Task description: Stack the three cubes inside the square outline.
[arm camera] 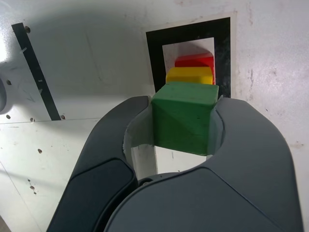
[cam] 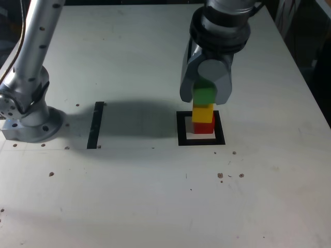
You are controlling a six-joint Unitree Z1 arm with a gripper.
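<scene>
Exterior view gives you the white table (cam: 155,196) first, speckled with small dark marks, and the square outline (cam: 181,129) taped on it serves as your landmark. Your arm's grey base (cam: 28,116) sits well apart from the square outline, toward the exterior view's left, and the narrow black strip (cam: 95,125) lies between that base and the outline. Directly above the square outline hangs your pincer (cam: 205,95), pinching the green cube (cam: 204,96) between its two dark curved jaws; in the wrist view you can see the pincer (arm camera: 184,121) with both jaws pressed against opposite sides of the green cube (arm camera: 182,116). That green cube is held just over the yellow cube (cam: 203,114), though you cannot tell whether the two faces fully touch. The yellow cube rests on the red cube (cam: 205,127), which stands on the pale centre inside the square outline, slightly toward its side on the exterior view's right.
</scene>
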